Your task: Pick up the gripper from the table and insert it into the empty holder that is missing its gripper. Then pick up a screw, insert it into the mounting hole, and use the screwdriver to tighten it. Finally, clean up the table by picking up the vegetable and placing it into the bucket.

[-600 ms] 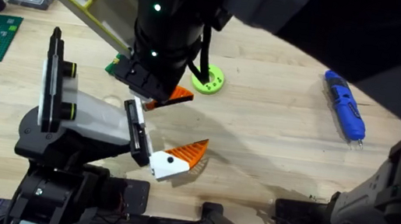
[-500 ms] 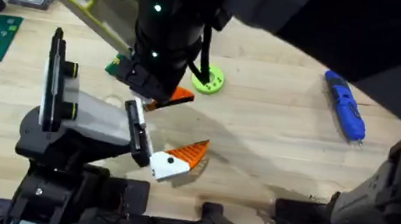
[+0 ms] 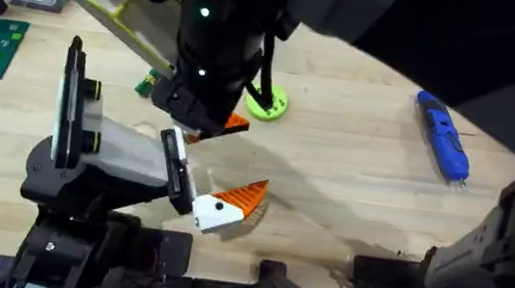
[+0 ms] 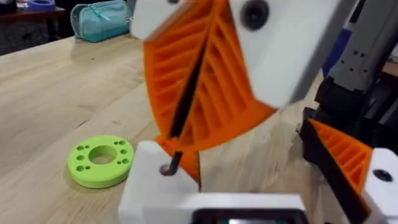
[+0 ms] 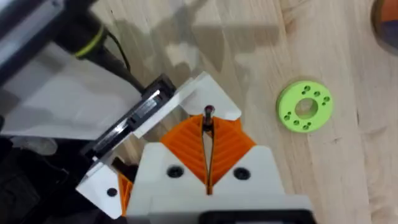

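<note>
right wrist view: right gripper [image 5: 207,127] has its orange pads pinched together on the screw [image 5: 208,112], and the screw's end pokes just past the tips. directly under it is the white base of the gripper [image 5: 199,90], seated at the black front plate of the holder [image 5: 56,106].

risks, as judged:
- screw looks held by a thin margin, so a slight tilt could catch it on the hole's edge and tip it out when the pads let go.
- pressing down off-centre could shove the seated gripper askew in the holder, since nothing fastens it yet.
- a dropped screw could roll across the wood and be hard to regrip.

left wrist view: the screw [image 4: 166,169] sits at a hole in the white base [image 4: 155,190]. whether it has entered, cannot tell. left gripper is wide open, holding nothing.

pose, overhead: right arm reaches across the middle, wrist steep, tips [image 3: 225,124] pointing down and left over the holder [image 3: 115,149]. green disc [image 3: 265,102] lies just far-right of the tips. screwdriver [image 3: 443,138] lies well apart at far right, untouched.
</note>
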You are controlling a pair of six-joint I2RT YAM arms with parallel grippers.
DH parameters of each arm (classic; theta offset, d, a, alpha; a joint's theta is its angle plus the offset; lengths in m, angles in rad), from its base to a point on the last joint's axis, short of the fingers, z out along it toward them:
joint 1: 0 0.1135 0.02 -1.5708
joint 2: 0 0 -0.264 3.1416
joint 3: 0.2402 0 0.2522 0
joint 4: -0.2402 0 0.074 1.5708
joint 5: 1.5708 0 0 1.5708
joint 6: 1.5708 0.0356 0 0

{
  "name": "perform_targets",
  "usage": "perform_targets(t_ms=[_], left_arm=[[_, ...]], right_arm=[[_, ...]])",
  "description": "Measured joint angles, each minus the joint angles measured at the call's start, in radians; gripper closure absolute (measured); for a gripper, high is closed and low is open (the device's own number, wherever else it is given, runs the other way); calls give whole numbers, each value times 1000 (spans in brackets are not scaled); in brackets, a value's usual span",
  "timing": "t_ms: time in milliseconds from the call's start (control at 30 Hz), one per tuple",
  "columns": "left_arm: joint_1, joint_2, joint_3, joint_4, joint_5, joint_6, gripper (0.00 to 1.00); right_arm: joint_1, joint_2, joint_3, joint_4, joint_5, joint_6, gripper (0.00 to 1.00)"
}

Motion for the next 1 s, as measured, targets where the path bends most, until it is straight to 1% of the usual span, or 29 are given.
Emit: perform_targets(t_ms=[267,667,1000], left_arm=[[0,0,0,0,0,0,14],[0,0,0,0,0,0,14],[0,0,0,0,0,0,14]], right_arm=[[0,0,0,-20,0,0,989],[0,0,0,11,0,0,989],[0,0,0,5,0,0,989]])
